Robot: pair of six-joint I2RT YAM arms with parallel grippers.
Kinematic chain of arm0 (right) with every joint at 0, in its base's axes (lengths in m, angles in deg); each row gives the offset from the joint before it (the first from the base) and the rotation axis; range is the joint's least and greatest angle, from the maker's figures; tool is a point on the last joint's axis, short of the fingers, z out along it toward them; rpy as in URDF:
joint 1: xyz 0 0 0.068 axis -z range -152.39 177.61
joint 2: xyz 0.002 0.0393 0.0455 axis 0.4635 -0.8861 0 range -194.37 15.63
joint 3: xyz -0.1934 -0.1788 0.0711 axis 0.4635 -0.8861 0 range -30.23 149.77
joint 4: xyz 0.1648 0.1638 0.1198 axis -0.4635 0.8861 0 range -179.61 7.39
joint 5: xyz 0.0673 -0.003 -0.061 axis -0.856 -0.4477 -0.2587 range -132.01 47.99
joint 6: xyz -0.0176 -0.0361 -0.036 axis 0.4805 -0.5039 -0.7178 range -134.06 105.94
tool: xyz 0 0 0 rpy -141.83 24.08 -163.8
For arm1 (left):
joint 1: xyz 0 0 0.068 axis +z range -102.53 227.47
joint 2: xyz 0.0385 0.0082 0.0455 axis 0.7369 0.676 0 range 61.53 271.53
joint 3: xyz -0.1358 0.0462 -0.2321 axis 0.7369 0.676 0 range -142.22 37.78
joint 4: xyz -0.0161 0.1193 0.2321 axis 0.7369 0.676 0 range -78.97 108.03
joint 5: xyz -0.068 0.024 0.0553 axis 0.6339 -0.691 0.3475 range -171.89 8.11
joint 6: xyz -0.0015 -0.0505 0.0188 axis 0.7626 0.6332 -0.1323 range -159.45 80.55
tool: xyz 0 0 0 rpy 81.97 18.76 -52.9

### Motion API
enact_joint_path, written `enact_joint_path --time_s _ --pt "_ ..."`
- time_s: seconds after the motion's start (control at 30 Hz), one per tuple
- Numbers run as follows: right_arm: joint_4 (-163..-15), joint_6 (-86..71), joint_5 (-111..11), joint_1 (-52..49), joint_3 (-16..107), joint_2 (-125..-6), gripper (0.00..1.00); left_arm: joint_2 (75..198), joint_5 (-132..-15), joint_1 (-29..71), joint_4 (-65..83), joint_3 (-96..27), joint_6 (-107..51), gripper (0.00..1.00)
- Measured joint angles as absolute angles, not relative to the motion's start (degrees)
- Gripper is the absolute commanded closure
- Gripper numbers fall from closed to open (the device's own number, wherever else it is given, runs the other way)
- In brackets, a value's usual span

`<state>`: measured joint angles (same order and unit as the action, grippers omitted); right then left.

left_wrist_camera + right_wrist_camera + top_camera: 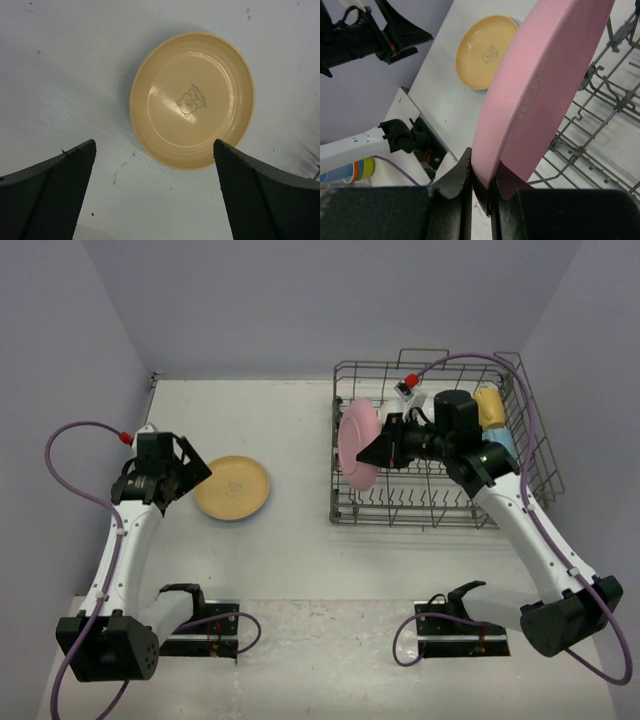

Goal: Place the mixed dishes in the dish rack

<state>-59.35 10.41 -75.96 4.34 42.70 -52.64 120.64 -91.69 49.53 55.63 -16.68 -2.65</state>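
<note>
My right gripper (377, 450) is shut on the rim of the pink plate (357, 443), which is held on edge in the air above the left end of the grey wire dish rack (540, 455). In the right wrist view the pink plate (540, 85) is pinched between my fingers (457, 175), above the rack's tines (590, 145). The orange-yellow plate (232, 487) lies flat on the table, left of the rack. My left gripper (197, 471) is open just left of it; in the left wrist view the plate (192, 100) lies ahead of the open fingers (60, 185). A yellow mug (489, 407) and a light blue mug (505, 444) sit in the rack's right part.
Purple walls close in the white table (260, 410) on the left, back and right. Arm bases and cables sit at the near edge (200, 625). The orange-yellow plate also shows in the right wrist view (487, 50), with my left arm (365, 37) beside it.
</note>
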Motion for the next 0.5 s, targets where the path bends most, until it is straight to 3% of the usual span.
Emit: enact_joint_path --time_s 0.5 --pt "-58.3 12.5 -74.9 6.6 40.5 -55.9 1.0 122.5 -91.7 49.5 52.5 -14.8 -2.6 0.0"
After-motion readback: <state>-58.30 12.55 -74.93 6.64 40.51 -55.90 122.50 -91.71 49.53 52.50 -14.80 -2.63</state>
